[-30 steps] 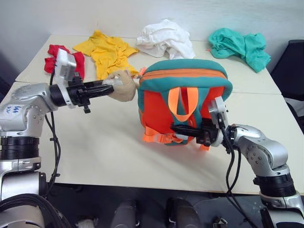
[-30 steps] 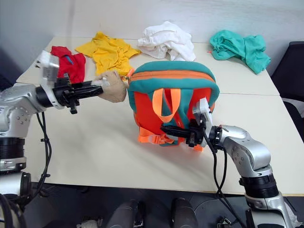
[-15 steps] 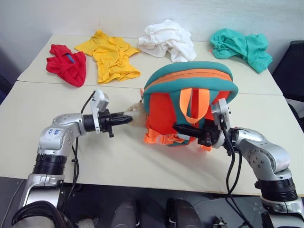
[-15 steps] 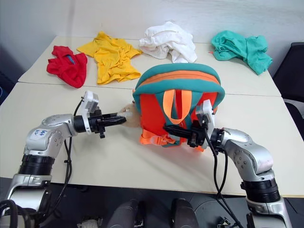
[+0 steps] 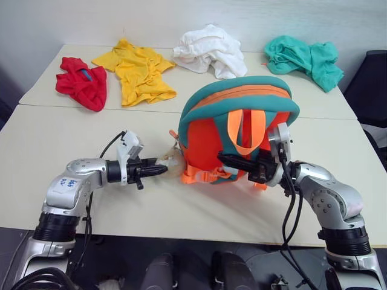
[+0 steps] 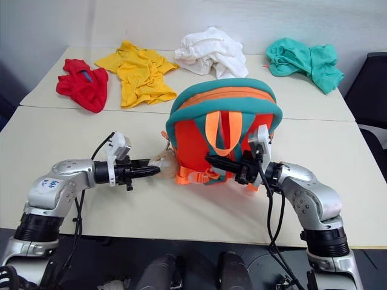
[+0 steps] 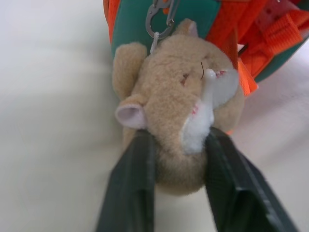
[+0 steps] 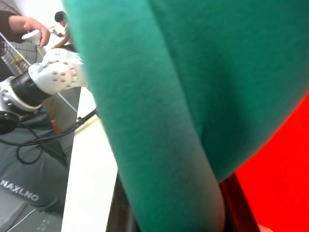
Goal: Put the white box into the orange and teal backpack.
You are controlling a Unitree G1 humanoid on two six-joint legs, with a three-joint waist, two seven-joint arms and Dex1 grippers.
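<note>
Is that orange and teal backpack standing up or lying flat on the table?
Standing up. The backpack rests on its bottom edge on the table, curved zippered top uppermost, orange straps hanging down its near face.

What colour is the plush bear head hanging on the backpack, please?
Tan with a white muzzle; the plush bear head shows best in the left wrist view.

The orange and teal backpack (image 5: 239,130) looked like soft matt cloth; its bear head (image 7: 181,113) was fuzzy plush; the desk (image 5: 78,133) was smooth and matt.
</note>
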